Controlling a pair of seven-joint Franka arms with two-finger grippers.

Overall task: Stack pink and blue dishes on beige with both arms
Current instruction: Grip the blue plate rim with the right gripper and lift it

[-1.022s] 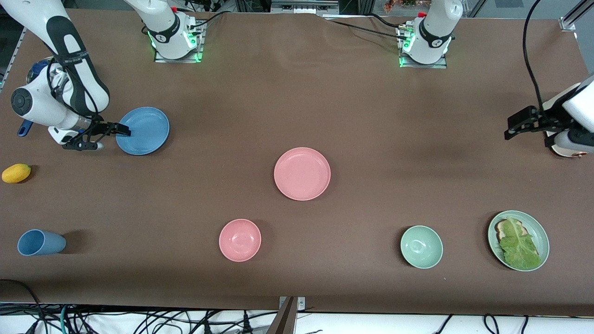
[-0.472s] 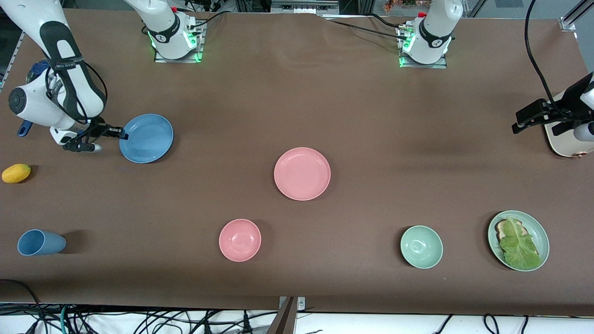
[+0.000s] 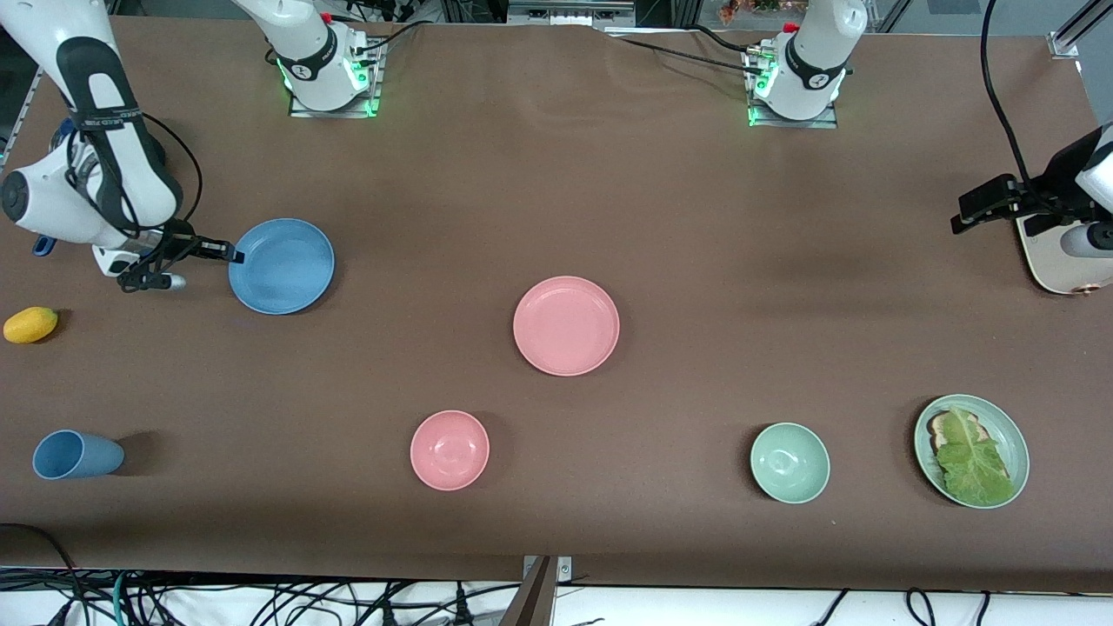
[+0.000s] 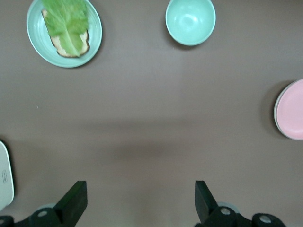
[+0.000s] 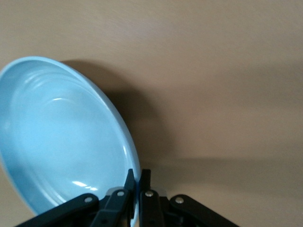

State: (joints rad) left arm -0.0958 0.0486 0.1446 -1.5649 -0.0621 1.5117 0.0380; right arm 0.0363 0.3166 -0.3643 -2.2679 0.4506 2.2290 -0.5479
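My right gripper [image 3: 228, 253] is shut on the rim of the sky-blue plate [image 3: 283, 266], at the right arm's end of the table. In the right wrist view both fingers pinch that rim [image 5: 138, 182], and the blue plate [image 5: 61, 137] hangs tilted with its shadow on the cloth. The pink plate [image 3: 566, 325] lies flat at the middle of the table, with its edge showing in the left wrist view [image 4: 291, 116]. My left gripper [image 3: 983, 204] hovers open beside the toaster, with nothing between its fingers [image 4: 140, 198]. No beige plate is in view.
Along the front stand a blue cup [image 3: 74, 455], a pink bowl [image 3: 449, 449], a green bowl [image 3: 789, 462] and a green plate with toast and lettuce [image 3: 971, 449]. A yellow fruit [image 3: 30, 324] lies near the right arm. A cream toaster [image 3: 1056, 261] stands under the left arm.
My right gripper has carried the blue plate a little toward the middle of the table. The left arm has shifted slightly, uncovering more of the toaster.
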